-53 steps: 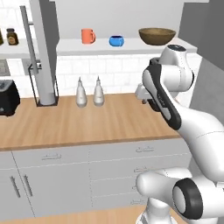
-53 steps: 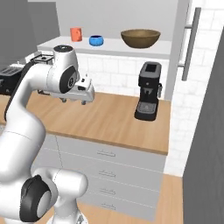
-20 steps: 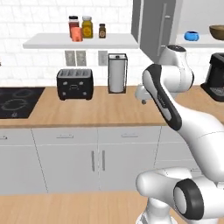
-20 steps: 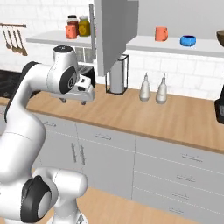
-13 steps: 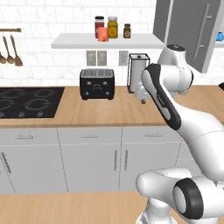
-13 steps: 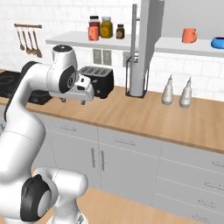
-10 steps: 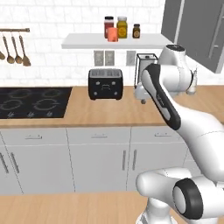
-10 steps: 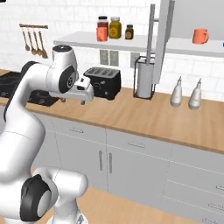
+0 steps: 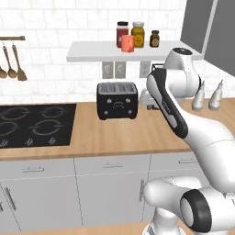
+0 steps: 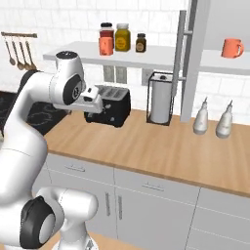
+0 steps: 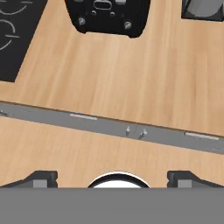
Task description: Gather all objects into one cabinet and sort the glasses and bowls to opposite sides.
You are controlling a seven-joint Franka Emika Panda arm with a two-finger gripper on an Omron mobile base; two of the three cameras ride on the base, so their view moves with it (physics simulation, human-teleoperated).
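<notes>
Salmon-orange tumbler (image 9: 127, 43) upright on shelf (image 9: 92, 51) beside jars (image 9: 130, 33), gripper (image 11: 113, 177) released, empty

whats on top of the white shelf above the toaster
On the white shelf: a salmon-orange tumbler in front of a red jar, a yellow jar and a small dark jar.

A black toaster (image 9: 117, 100) sits on the wooden counter (image 9: 114, 137) beside a black cooktop (image 9: 34, 124). Three lidded jars (image 9: 137, 34) stand on the white shelf (image 9: 92, 53). Two white bottles (image 10: 215, 119) stand near a paper-towel holder (image 10: 161, 100).
</notes>
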